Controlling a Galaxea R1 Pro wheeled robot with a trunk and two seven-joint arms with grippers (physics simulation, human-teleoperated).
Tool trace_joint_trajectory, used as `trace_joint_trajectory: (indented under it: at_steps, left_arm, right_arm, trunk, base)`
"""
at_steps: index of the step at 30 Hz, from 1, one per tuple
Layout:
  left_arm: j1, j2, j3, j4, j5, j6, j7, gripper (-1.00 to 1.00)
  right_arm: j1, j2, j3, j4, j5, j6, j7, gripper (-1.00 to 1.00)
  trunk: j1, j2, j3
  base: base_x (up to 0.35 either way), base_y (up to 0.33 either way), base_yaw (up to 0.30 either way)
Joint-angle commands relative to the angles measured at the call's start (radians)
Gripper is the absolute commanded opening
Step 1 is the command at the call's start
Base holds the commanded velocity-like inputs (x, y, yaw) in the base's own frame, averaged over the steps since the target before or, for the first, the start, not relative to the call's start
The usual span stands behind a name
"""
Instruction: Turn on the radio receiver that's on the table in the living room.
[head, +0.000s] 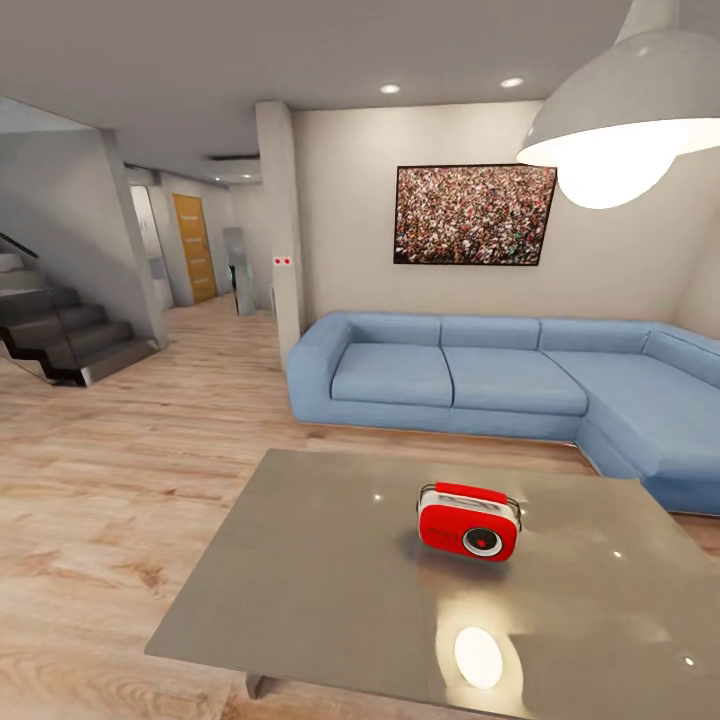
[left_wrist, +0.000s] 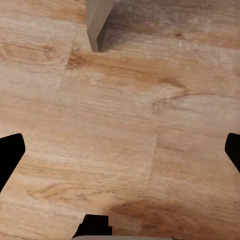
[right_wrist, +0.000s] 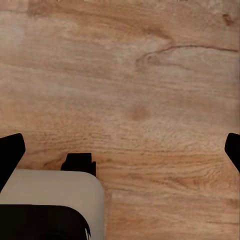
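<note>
Both end effectors (left_wrist: 120, 150) (right_wrist: 120, 150) open over plank floor (head: 110, 480); radio receiver (head: 468, 522) upright on glossy table (head: 300, 590).

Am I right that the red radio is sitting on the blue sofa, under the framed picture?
Not quite. The head view shows the radio receiver sitting on the table, in front of the blue sofa. The framed picture hangs above the sofa.

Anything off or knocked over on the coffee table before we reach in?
Nothing stands out. The red radio sits upright on the grey table, handle up and dial facing the camera. The bright oval on the tabletop is the pendant lamp reflecting, not a spill.
</note>
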Motion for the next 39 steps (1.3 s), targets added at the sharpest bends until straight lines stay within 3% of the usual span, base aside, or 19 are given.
trace_joint_trajectory:
  at_steps: [1, 5, 9, 13, 19, 24, 26, 29, 34, 38, 39]
  left_arm:
    - [0.0, 0.0, 0.0, -0.001, 0.0, 0.001, 0.0, 1.0]
    - [0.0, -0.002, -0.001, -0.013, 0.001, 0.006, 0.002, 1.0]
    - [0.0, -0.001, -0.002, -0.069, 0.002, 0.007, 0.002, 1.0]
    - [0.0, -0.006, -0.003, -0.144, 0.002, 0.028, -0.001, 1.0]
    - [0.0, -0.009, -0.005, -0.43, 0.003, 0.289, -0.005, 1.0]
    - [-0.012, -0.014, -0.006, -0.565, 0.004, 0.389, -0.006, 1.0]
    - [-0.036, -0.02, -0.006, -0.6, 0.004, 0.433, -0.004, 1.0]
    - [-0.059, -0.021, -0.005, -0.606, 0.002, 0.451, -0.003, 1.0]
    - [-0.085, -0.018, -0.005, -0.632, 0.0, 0.46, -0.001, 1.0]
    - [-0.114, -0.021, -0.005, -0.657, -0.046, 0.482, -0.006, 1.0]
    - [-0.136, -0.023, -0.005, -0.661, -0.076, 0.529, -0.008, 1.0]
  right_arm:
    - [0.0, 0.0, 0.0, -0.002, 0.0, 0.0, 0.0, 1.0]
    - [0.0, -0.015, 0.0, -0.068, 0.0, 0.001, 0.0, 1.0]
    - [-0.002, -0.04, -0.003, -0.209, -0.001, 0.003, 0.009, 1.0]
    - [-0.006, -0.044, -0.004, -0.335, -0.001, 0.01, 0.012, 1.0]
    - [-0.022, -0.045, -0.004, -0.46, -0.002, 0.015, 0.006, 1.0]
    - [-0.091, -0.045, -0.004, -0.487, -0.009, 0.05, 0.005, 1.0]
    - [-0.138, -0.045, -0.004, -0.486, -0.009, 0.135, 0.01, 1.0]
    - [-0.182, -0.045, -0.004, -0.495, -0.005, 0.216, 0.01, 1.0]
    - [-0.216, -0.045, -0.002, -0.497, -0.001, 0.237, 0.002, 1.0]
    - [-0.222, -0.045, -0.001, -0.496, 0.0, 0.239, 0.001, 1.0]
    - [-0.223, -0.045, 0.0, -0.496, 0.0, 0.239, 0.001, 1.0]
  trunk:
    - [0.0, 0.0, 0.0]
    - [0.0, 0.0, 0.0]
    - [0.0, 0.0, 0.0]
    - [0.0, 0.0, 0.0]
    - [0.0, 0.0, 0.0]
    - [0.0, 0.0, 0.0]
    - [0.0, 0.0, 0.0]
    - [0.0, 0.0, 0.0]
    - [0.0, 0.0, 0.0]
    - [0.0, 0.0, 0.0]
    - [0.0, 0.0, 0.0]
  base:
    - [0.003, 0.0, 0.0]
    - [0.0, 0.0, 0.0]
    - [0.0, 0.0, 0.0]
    - [0.0, 0.0, 0.0]
    - [0.0, 0.0, 0.0]
    - [0.0, 0.0, 0.0]
    - [0.0, 0.0, 0.0]
    - [0.0, 0.0, 0.0]
    - [0.0, 0.0, 0.0]
    - [0.0, 0.0, 0.0]
    - [0.0, 0.0, 0.0]
